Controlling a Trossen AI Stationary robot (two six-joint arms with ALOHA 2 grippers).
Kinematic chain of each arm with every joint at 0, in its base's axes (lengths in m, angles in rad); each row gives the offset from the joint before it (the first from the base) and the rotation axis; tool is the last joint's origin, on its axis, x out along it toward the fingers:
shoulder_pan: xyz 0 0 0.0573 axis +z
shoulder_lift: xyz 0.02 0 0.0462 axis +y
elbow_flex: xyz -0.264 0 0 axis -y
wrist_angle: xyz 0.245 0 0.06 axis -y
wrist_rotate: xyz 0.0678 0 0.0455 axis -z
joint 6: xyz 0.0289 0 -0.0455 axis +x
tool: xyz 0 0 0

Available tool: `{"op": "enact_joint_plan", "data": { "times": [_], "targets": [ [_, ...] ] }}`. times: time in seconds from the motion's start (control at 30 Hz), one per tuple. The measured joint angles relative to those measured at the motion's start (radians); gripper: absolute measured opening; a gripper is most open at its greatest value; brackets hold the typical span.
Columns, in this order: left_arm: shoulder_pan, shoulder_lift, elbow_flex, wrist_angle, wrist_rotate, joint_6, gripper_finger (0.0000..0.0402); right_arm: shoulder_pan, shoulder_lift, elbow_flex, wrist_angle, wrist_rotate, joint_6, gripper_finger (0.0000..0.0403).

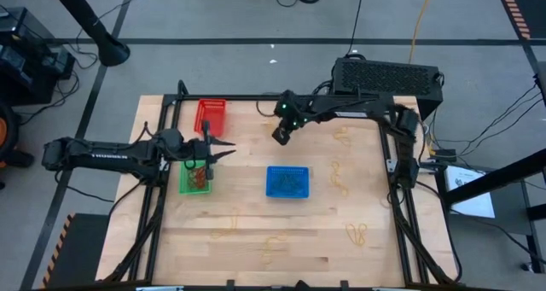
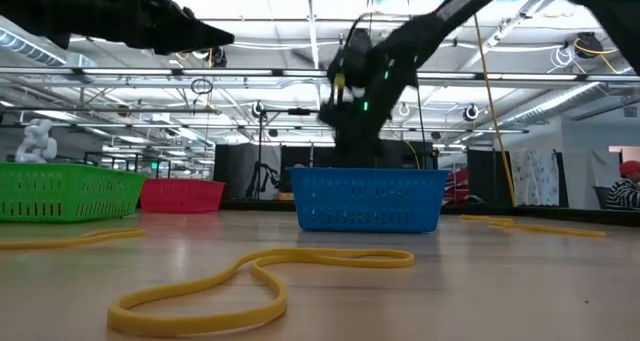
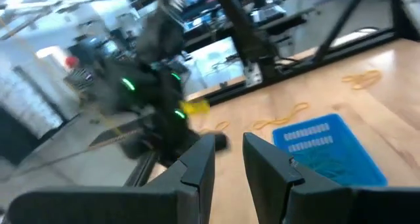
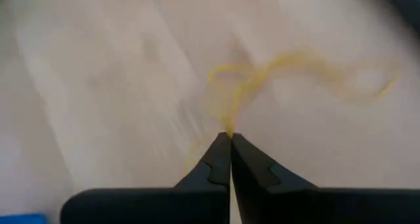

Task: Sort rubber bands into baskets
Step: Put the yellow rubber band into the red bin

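I see three baskets on my tabletop. The green basket [image 1: 195, 178] sits at nine o'clock with some dark and red bands in it. The red basket [image 1: 212, 116] is at eleven o'clock, and it looks empty. The blue basket [image 1: 287, 182] sits in the middle with dark bands inside.

My right end effector [image 4: 230, 137] is pinched shut on a yellow rubber band [image 4: 262, 79], which trails away from its tips, just past the blue basket toward twelve o'clock.

My left end effector [image 3: 229, 153] hangs over the green basket, open a little, holding nothing.

More yellow bands [image 1: 356, 233] lie flat toward three and six o'clock.

My left gripper [image 1: 223, 151] above one basket [image 1: 195, 179], another basket [image 1: 212, 116] at the bench's [image 1: 256, 223] far-left edge, third basket [image 1: 287, 182] mid-bench, rubber bands [image 1: 356, 234] toward near and right edges
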Motion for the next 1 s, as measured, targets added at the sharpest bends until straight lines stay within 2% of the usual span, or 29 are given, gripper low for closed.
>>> {"op": "enact_joint_plan", "data": {
  "times": [0.2, 0.33, 0.47, 0.67, 0.87, 1.0],
  "targets": [
    [0.035, 0.057, 0.0, 0.008, 0.244, 0.029, 0.0088, 0.072, -0.138, 0.004, 0.027, 0.038, -0.024, 0.0],
    [0.081, 0.15, 0.0, 0.076, 0.256, 0.02, 0.0088, 0.132, -0.211, 0.004, 0.077, 0.037, -0.041, 0.0],
    [0.131, 0.28, 0.0, 0.228, 0.269, -0.065, 0.0088, 0.197, -0.229, 0.004, 0.102, 0.039, -0.044, 0.0],
    [0.203, 0.416, 0.0, 0.476, 0.425, -0.268, 0.0088, 0.266, -0.23, 0.004, 0.113, 0.041, -0.038, 0.0],
    [0.211, 0.49, 0.0, 0.546, 0.428, -0.341, 0.0093, 0.32, -0.23, 0.004, 0.114, 0.039, -0.03, 0.0],
    [0.205, 0.539, 0.0, 0.629, 0.428, -0.408, 0.0121, 0.334, -0.231, 0.004, 0.114, 0.047, -0.029, 0.0]
  ]
}}
